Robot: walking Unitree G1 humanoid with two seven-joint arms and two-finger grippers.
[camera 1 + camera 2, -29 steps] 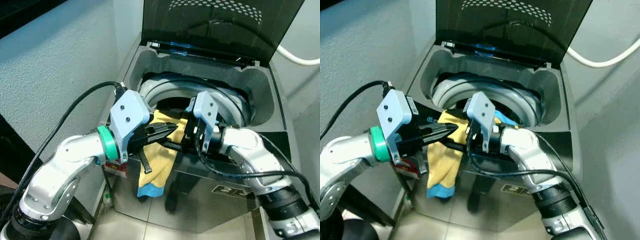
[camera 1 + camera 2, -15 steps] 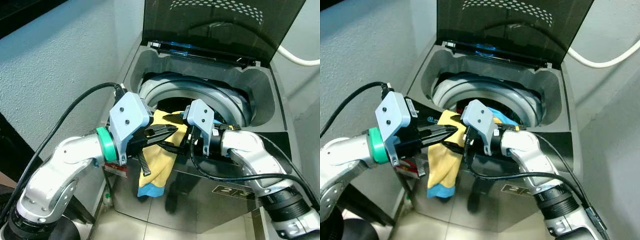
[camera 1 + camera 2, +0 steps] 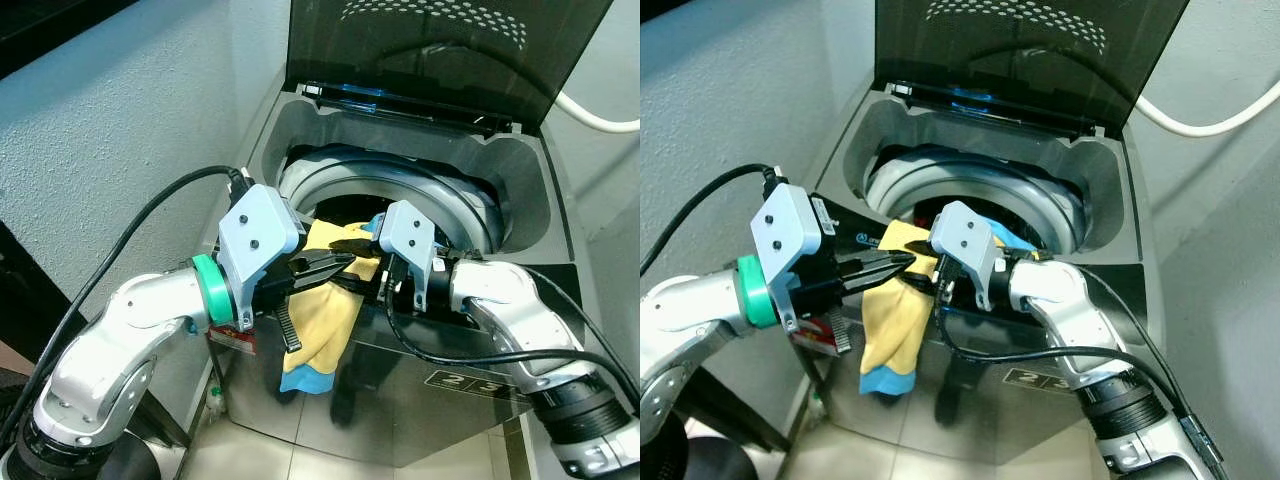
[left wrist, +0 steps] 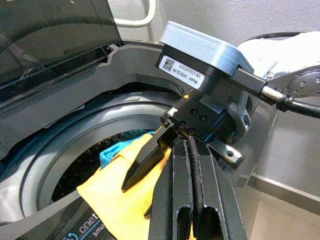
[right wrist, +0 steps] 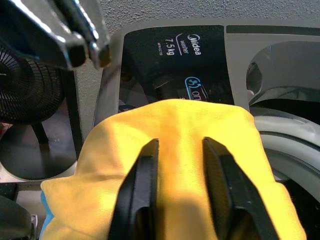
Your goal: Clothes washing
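Top-loading washing machine (image 3: 520,300) with lid (image 3: 440,50) raised upright at its back. Nearest, on the machine's front rim: yellow cloth (image 3: 325,320) with a blue hem, draped over the front edge, the lower end hanging down the front panel, the upper end lying toward the drum opening (image 3: 400,190). Left gripper (image 3: 335,265) sits at the front-left corner of the machine, above the cloth; fingers pressed together, no gap between them in the left wrist view, tips over the yellow fabric; cannot tell if any fabric is pinched. Right gripper (image 5: 181,165) sits at the front rim just right of the left one, its fingers (image 5: 142,190) parted by a narrow gap, laid on the cloth's top fold. Beyond the rim, blue fabric (image 4: 117,150) lies inside the drum. A white hose (image 3: 600,115) runs along the wall behind the machine's right side.
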